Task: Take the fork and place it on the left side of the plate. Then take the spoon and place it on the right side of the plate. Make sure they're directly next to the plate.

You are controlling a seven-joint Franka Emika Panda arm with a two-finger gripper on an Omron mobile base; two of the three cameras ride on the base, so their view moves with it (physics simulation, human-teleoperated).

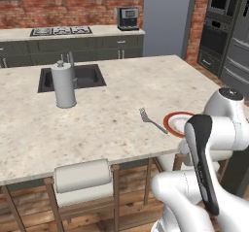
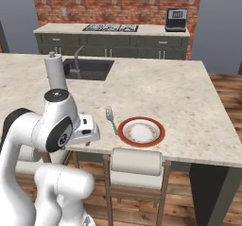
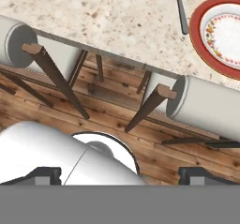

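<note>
Sink (image 1: 73, 77) sits at the far left of the island counter (image 1: 97, 119), with a grey paper-towel holder (image 1: 64, 85) standing at its near edge. Moving right across the speckled stone, the fork (image 1: 152, 121) lies flat, tines pointing away from me, handle angled toward the plate (image 1: 176, 123). In the right base view the fork's handle ends just beside the plate's red rim on its left side; I cannot tell whether they touch. The plate rests near the counter's front edge, above a cushioned stool (image 2: 136, 162). Another stool (image 1: 82, 177) stands farther left along the same edge. My pincer (image 3: 120, 174) hangs above counter height, off the front edge, looking down over the stool backs and the wooden floor (image 3: 112, 115). Its fingertips (image 3: 44, 174) stand spread wide at the two bottom corners of the hand view, holding nothing.
</note>
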